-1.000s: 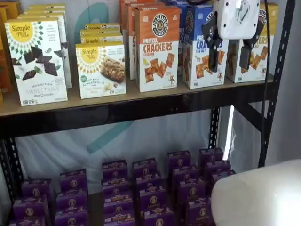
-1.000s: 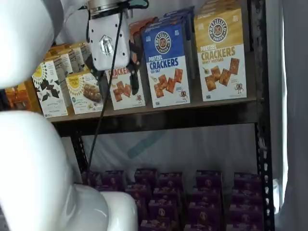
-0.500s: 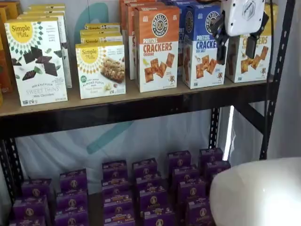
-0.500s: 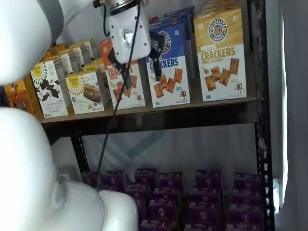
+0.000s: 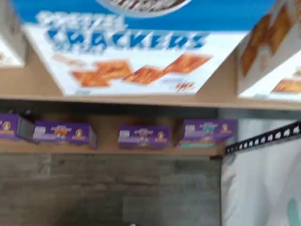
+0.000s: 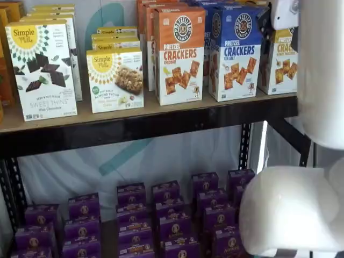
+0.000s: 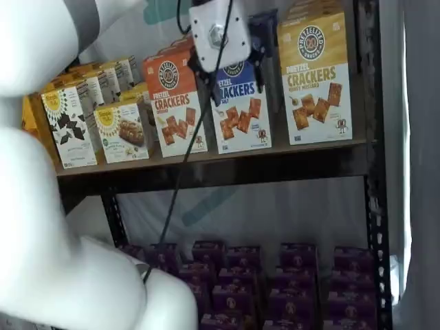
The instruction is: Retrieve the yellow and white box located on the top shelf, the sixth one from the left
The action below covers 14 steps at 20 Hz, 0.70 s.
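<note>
Top shelf [image 7: 227, 161]: tan board with black front rail, seen in both shelf views. On it, orange box [image 7: 173, 103] at 9 o'clock of blue box [image 7: 240, 113]; yellow and white box [image 7: 315, 75] at 3 o'clock of the blue one, at the row's right end, upright, untouched. Gripper [image 7: 230, 72] hanging before the blue box's upper front, white body above, black fingers [image 7: 259, 38] spread apart, nothing between them. Purple boxes [image 7: 292, 282] packed on the lower level. Wrist view blurred: blue box front close up.
</note>
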Tool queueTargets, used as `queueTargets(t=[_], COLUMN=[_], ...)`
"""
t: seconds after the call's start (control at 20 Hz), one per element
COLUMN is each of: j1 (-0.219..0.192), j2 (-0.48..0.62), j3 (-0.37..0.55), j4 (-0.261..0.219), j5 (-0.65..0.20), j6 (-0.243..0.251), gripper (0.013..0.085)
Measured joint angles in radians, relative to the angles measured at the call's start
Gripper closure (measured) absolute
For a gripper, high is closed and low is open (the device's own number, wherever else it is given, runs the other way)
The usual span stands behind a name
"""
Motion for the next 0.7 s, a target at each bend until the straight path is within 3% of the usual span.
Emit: queueTargets(t=[0.35, 0.7], j1=[-0.128, -0.216], j2=[0.095, 0.190], j3=[-0.080, -0.175], j4=[0.045, 0.095], j5=[-0.068, -0.078], j6=[-0.117, -0.200], gripper=[0.0130, 0.0130])
